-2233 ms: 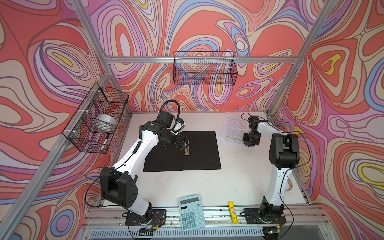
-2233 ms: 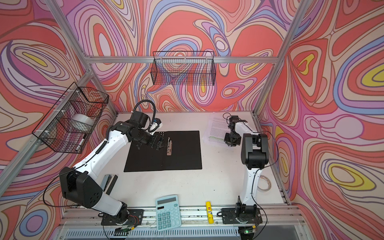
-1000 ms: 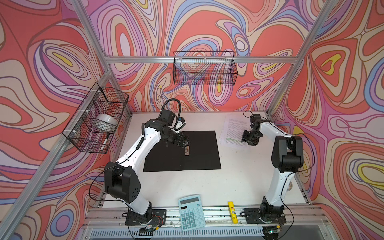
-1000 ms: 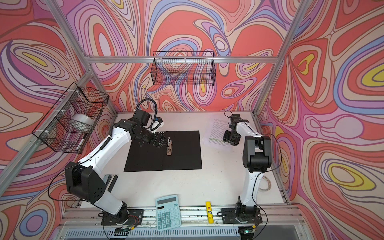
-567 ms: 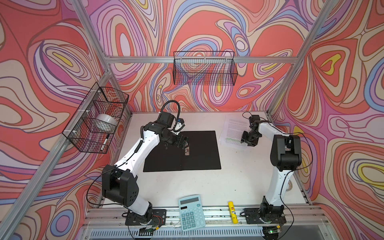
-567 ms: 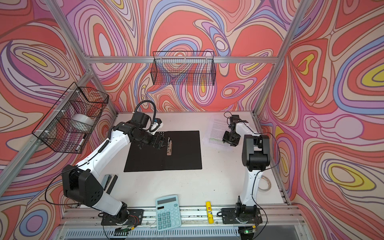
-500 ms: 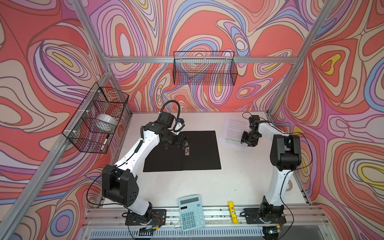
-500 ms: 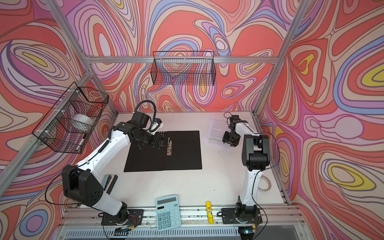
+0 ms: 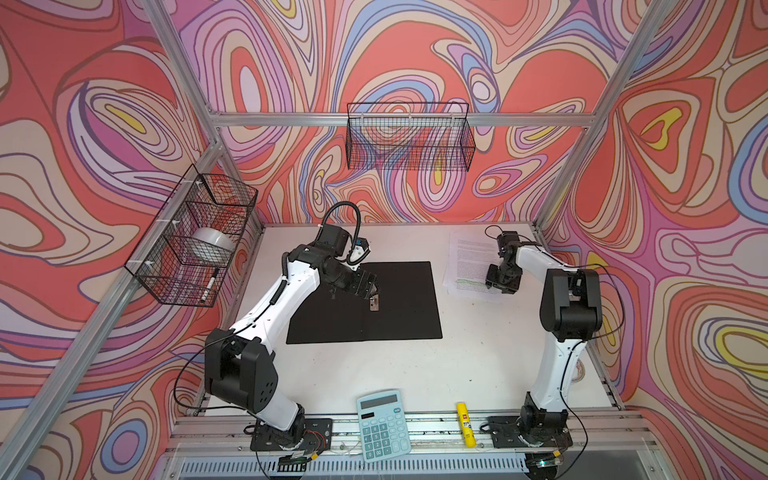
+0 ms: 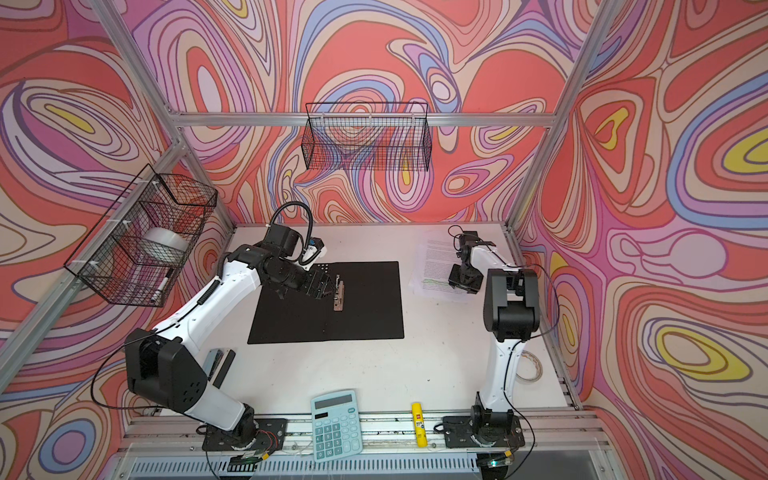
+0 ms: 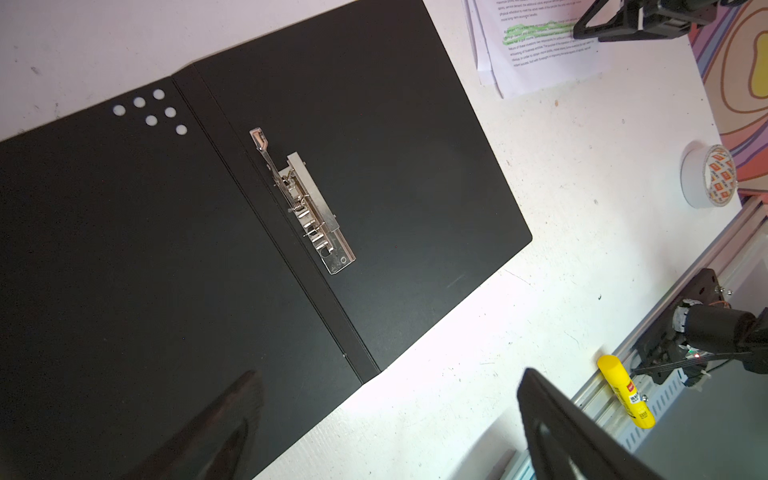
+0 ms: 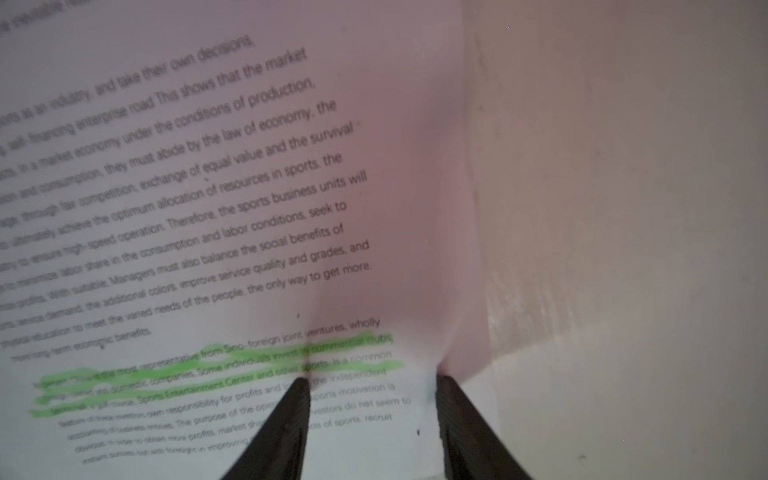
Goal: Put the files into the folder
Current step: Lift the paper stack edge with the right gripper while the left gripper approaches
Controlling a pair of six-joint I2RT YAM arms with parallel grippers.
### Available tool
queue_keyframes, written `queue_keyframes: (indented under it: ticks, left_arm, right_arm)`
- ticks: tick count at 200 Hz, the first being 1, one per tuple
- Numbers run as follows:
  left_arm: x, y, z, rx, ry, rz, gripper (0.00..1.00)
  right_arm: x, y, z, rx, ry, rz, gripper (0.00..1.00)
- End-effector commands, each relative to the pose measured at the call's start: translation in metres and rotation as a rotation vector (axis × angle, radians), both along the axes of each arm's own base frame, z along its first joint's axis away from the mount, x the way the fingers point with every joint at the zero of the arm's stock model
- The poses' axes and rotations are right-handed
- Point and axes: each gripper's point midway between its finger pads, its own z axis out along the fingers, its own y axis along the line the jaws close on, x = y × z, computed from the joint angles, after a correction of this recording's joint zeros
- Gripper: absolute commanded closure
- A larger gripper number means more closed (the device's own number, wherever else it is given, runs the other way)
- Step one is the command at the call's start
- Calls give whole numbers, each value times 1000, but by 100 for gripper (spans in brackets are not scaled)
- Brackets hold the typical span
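Right now, right hand (image 12: pixel 372 384): fingers partly apart, both tips pressed down on the files (image 12: pixel 208 187). One tip on the printed text just below the green highlight (image 12: pixel 216 365), the other at the sheet's edge. Paper flat between them, not clamped.
Files, place: flat on the surface (image 9: pixel 415 374), right of centre and toward the back in both top views, just beside the folder (image 9: pixel 399 307) but not touching it.
Folder: lying open, black inside up, centre of the frame. Metal clip (image 11: pixel 307 203) beside the spine, lever apparently raised.
Left hand (image 11: pixel 388 372): fingers wide apart, empty, hovering over the folder near the clip.
Step in hand: probably getting hold of the files by pressing on the sheet near its edge so that it can be pinched.
Next move: likely calls for closing on the paper and catching the whole stack, not the top sheet alone. Then a lift and a carry leftward in the frame onto the folder's right half, edge toward the clip.
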Motion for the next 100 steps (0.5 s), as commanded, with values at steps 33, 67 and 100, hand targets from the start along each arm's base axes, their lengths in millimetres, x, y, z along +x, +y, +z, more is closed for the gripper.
queue_keyframes:
  ticks: [33,67,100]
  left_arm:
    - [-3,-6,-3,-34,20,-2,4]
    - [-4,-5,-4,-33,14,-3,4]
    - [-4,-5,-6,-36,22,0,4]
  right_arm:
    - [2,-4,10,-23,-35,-18,46]
    - [2,-1,-1,-1,-12,-18,46]
    - [1,0,-8,0,10,-16,45]
